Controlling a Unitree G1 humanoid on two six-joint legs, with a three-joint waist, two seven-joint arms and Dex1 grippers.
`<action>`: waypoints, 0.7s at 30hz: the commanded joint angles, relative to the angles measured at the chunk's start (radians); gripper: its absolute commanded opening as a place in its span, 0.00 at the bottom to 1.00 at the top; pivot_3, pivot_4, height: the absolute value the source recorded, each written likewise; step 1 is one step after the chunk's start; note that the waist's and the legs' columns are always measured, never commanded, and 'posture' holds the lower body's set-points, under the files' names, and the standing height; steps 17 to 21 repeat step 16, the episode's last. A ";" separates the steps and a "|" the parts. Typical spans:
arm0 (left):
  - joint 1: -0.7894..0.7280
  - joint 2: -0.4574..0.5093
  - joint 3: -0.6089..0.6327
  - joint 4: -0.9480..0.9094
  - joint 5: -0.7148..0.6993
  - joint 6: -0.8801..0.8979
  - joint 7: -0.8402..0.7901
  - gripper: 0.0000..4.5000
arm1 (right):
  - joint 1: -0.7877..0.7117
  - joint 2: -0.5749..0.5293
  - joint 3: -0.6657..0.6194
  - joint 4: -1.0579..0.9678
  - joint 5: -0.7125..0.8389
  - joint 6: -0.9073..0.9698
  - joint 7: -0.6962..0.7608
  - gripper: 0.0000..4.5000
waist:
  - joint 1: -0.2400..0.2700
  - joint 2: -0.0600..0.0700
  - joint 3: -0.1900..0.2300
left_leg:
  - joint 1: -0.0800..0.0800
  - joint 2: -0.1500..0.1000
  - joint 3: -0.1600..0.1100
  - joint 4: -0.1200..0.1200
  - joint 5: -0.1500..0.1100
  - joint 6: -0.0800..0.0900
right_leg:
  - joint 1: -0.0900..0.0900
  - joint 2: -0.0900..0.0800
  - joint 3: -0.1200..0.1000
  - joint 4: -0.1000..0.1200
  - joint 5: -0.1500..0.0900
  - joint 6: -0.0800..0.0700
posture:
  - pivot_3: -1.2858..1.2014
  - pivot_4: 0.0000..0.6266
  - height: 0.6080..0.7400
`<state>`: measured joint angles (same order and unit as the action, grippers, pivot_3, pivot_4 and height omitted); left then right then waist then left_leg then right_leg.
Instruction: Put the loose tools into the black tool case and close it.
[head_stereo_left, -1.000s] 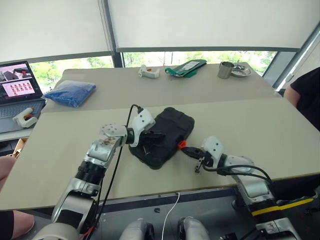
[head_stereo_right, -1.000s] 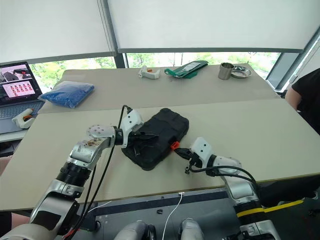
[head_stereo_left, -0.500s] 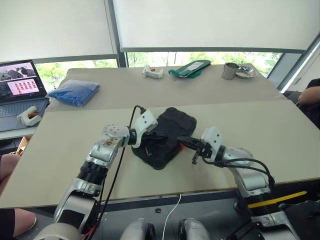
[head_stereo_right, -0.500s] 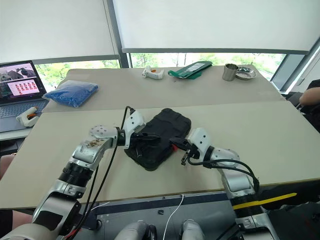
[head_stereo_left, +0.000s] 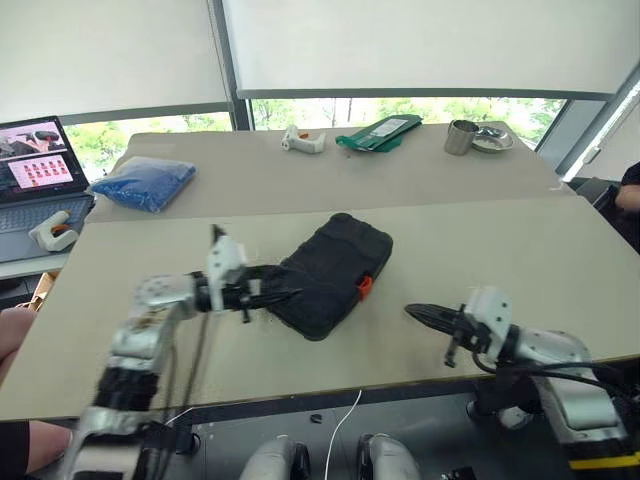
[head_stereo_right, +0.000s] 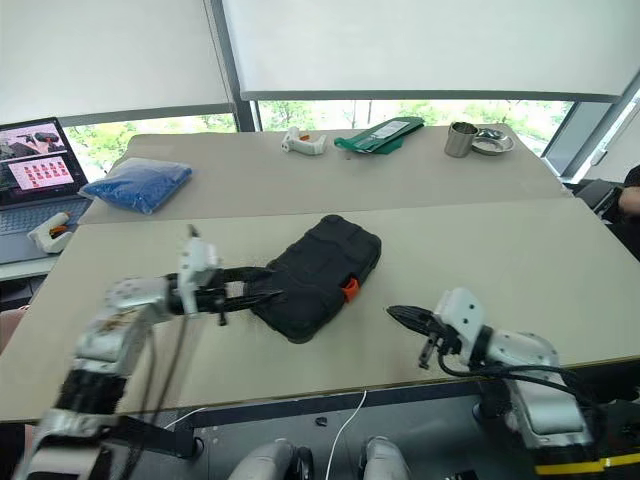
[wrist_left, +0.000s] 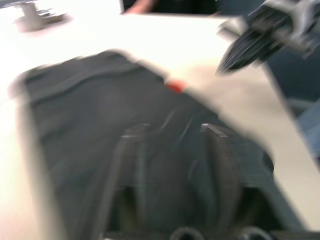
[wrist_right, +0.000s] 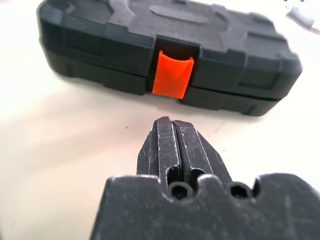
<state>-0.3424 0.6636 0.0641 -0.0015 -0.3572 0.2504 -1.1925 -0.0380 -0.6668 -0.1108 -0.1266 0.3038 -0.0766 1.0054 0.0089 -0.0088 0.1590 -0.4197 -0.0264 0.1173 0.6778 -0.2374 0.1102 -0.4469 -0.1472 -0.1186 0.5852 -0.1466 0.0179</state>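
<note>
black plastic tool case (head_stereo_left: 334, 272) lies closed on the near table (head_stereo_left: 520, 250), orange latch (wrist_right: 172, 74) facing the right gripper (head_stereo_left: 420, 314).

you see the right gripper's fingers pressed together, holding nothing, apart from the case. the left gripper (head_stereo_right: 262, 285) is at the case's left edge, its fingers (wrist_left: 219, 150) standing apart over the lid.

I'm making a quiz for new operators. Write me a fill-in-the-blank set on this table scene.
1. The black tool case lies with its lid ____.
2. The latch on its front edge is coloured ____.
3. The right gripper has its fingers ____, pointing at that latch.
4. The bag on the far table is coloured ____.

Missing words: closed; orange; shut; blue
</note>
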 joint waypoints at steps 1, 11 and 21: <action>0.133 0.085 0.113 -0.078 -0.001 -0.023 0.020 0.84 | 0.018 -0.044 -0.081 0.019 0.080 -0.060 0.081 0.00 | 0.003 0.001 0.001 | 0.000 0.000 0.000 0.000 -0.001 0.002 | -0.001 0.000 -0.001 0.000 0.000 0.000 | 0.52 0.24 1.00; 0.434 0.119 0.272 0.028 0.107 -0.386 0.103 1.00 | 0.098 -0.108 -0.121 0.100 0.091 -0.157 0.209 0.54 | 0.028 0.001 0.001 | -0.004 0.000 -0.001 -0.001 -0.002 0.003 | -0.007 -0.001 -0.001 -0.006 -0.001 -0.003 | 0.52 0.24 1.00; 0.469 0.118 0.264 0.020 0.105 -0.394 0.128 1.00 | 0.087 -0.113 -0.117 0.126 0.093 -0.169 0.218 0.93 | 0.033 0.001 0.001 | -0.004 0.001 0.000 -0.001 -0.002 0.003 | -0.008 -0.001 -0.001 -0.006 -0.001 -0.003 | 0.52 0.24 1.00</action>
